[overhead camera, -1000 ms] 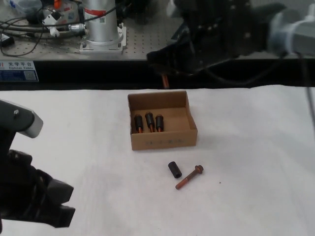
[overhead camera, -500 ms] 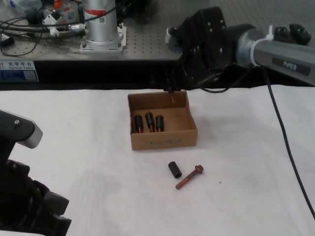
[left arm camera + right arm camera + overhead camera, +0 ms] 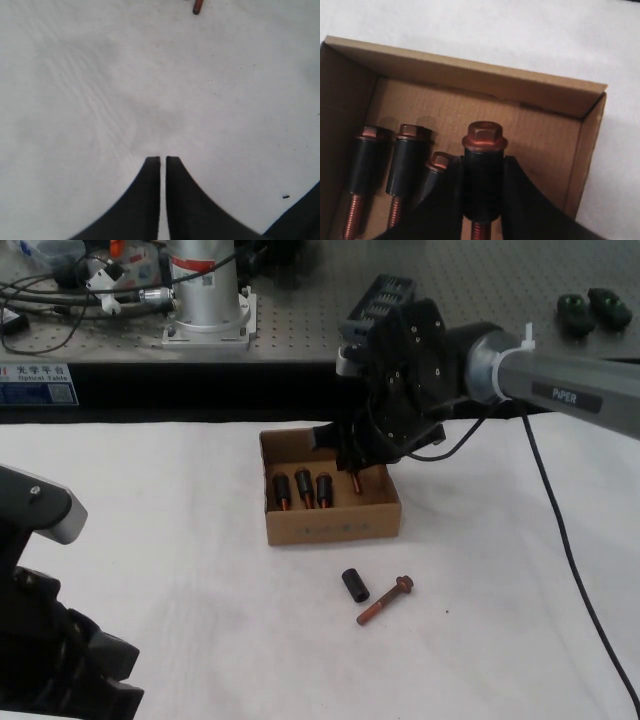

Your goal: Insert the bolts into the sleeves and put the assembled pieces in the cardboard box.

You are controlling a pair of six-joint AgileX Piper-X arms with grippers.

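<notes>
Nearest the camera, over bare white counter, the left tool hangs with its fingers drawn almost together and nothing between them. Beyond it the loose sleeve and the loose bolt lie just beside each other on the counter, apart from the box. The bolt looks to be plain metal: small, stiff, dense for its size and smooth, so it is likely to roll or skate if nudged. It is best pinched across the shank near the middle. The sleeve is a short dark tube, probably lighter and less slippery, and a grip across its outer wall would leave the bore free.

Farther on stands the cardboard box, light and easy to shove, with three finished pieces lying side by side against one wall. Above its open top, the right tool is clamped on an assembled piece. The fingers press on the sleeve, the hex head shows above them and the thread pokes out below. Holding by the sleeve seems sound, as the head rests on the sleeve's rim and cannot drop through. Tipped head-down, though, the bolt could well slide free, since nothing visibly locks it in place.
</notes>
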